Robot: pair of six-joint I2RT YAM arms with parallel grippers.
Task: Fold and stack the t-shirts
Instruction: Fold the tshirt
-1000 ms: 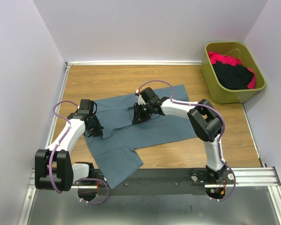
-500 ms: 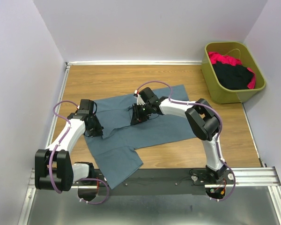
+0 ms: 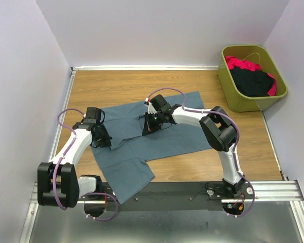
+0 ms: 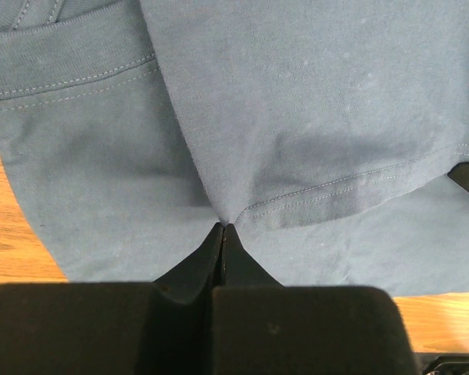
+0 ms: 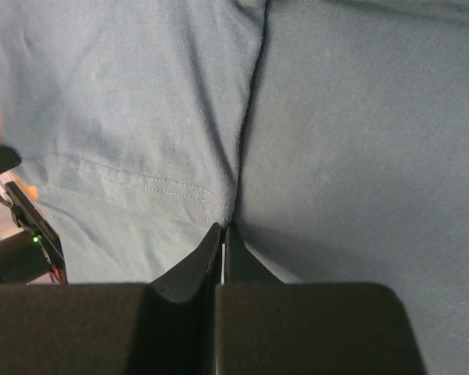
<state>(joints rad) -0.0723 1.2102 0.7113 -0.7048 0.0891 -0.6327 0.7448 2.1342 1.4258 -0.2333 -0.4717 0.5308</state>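
Observation:
A slate-blue t-shirt (image 3: 162,132) lies spread on the wooden table, one part hanging over the near edge. My left gripper (image 3: 104,140) is at its left edge, shut on a pinch of the blue cloth (image 4: 223,211) by a stitched hem. My right gripper (image 3: 148,128) is near the shirt's middle, shut on a fold of the same shirt (image 5: 233,209). A black t-shirt (image 3: 251,81) and a red-pink t-shirt (image 3: 240,63) lie in the bin at the far right.
An olive-green plastic bin (image 3: 232,93) stands at the table's far right corner. White walls close in the back and both sides. A metal rail (image 3: 273,190) runs along the near edge by the arm bases.

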